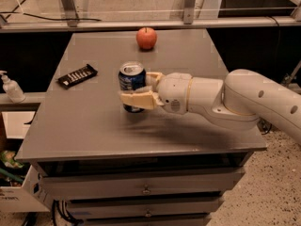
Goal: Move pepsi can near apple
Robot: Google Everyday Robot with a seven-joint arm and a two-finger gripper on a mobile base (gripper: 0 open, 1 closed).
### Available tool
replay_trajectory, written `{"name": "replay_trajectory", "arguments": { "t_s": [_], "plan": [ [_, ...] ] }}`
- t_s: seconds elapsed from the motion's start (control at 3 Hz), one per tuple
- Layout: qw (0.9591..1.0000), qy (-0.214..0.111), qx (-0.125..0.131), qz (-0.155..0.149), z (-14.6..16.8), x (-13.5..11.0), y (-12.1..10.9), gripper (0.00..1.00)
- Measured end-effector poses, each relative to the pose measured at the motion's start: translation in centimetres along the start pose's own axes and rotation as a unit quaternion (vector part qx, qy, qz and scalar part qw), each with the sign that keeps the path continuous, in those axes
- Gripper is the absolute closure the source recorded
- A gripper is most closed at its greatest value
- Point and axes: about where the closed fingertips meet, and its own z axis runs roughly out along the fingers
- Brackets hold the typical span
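The pepsi can (131,80) is dark blue with a silver top and stands upright over the middle of the grey table (94,131). My gripper (139,88) reaches in from the right and is shut on the can, one cream finger in front of it and one behind. The red-orange apple (146,37) sits near the table's far edge, straight beyond the can and well apart from it.
A flat black bar with white markings (77,76) lies on the table's left side. A metal frame rail (141,23) runs behind the table. A white pump bottle (10,87) stands on a ledge to the left. Drawers sit under the tabletop.
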Motion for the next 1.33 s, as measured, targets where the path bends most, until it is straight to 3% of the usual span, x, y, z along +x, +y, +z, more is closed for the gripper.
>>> {"name": "replay_trajectory", "arguments": {
  "t_s": [0.33,0.67,1.0,1.33],
  "plan": [
    [1.0000,0.000,0.000,0.000,0.0,0.0,0.0,1.00],
    [0.9998,-0.008,0.011,-0.016,-0.1,0.1,-2.7,1.00],
    [0.9978,-0.033,0.049,-0.029,-2.2,0.3,-8.3,1.00],
    [0.9928,-0.046,0.099,-0.048,-5.1,-0.1,-14.4,1.00]
  ]
}}
